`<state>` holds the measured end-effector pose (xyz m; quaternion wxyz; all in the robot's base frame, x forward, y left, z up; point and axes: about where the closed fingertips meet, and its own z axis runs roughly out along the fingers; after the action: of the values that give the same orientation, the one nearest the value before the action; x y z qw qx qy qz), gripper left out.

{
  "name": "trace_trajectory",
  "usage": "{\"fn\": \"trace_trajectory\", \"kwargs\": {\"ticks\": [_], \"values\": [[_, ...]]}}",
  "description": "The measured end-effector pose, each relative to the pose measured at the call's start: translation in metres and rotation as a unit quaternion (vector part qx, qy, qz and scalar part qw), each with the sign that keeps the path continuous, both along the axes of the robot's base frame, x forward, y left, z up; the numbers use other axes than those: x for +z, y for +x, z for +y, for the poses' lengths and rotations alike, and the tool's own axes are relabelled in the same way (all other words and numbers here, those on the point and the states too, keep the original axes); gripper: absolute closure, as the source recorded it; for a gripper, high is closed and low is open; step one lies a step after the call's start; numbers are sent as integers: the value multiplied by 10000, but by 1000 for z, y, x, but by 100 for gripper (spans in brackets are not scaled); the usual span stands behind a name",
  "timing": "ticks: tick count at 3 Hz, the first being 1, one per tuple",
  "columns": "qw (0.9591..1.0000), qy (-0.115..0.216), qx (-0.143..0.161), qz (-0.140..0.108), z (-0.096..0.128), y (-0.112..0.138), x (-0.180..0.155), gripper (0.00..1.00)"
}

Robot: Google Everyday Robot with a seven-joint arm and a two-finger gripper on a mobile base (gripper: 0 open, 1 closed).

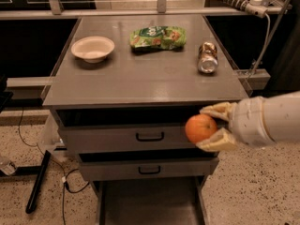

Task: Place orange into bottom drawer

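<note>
My gripper [211, 127] comes in from the right on a white arm and is shut on the orange [200, 128], a round bright fruit held between its two tan fingers [219, 141]. The orange hangs in the air in front of the upper drawer front, past the cabinet's front edge and to the right. The bottom drawer [149, 205] is pulled out at the bottom of the view, showing a flat grey floor with thin side walls. The orange is above and to the right of that drawer.
On the grey cabinet top [140, 81] stand a white bowl [93, 48], a green snack bag [157, 37] and a shiny metal can [207, 57]. Two grey drawer fronts with black handles [150, 136] sit above the open drawer. Cables and a black leg [37, 182] lie on the floor at left.
</note>
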<state>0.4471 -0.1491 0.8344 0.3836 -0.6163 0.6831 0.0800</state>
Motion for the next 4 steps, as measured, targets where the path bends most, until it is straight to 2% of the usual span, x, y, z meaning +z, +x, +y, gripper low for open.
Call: {"fn": "trace_trajectory", "kwargs": {"ticks": [1,2,3,4], "values": [[9999,-23,-57,155,-5,-13,-15,100],[9999,-23,-57,155,-5,-13,-15,100],[9988,1,-167,460,-2,-11,-58,100],[9971,-56,-241,725,-1,-18,-126,100]]}}
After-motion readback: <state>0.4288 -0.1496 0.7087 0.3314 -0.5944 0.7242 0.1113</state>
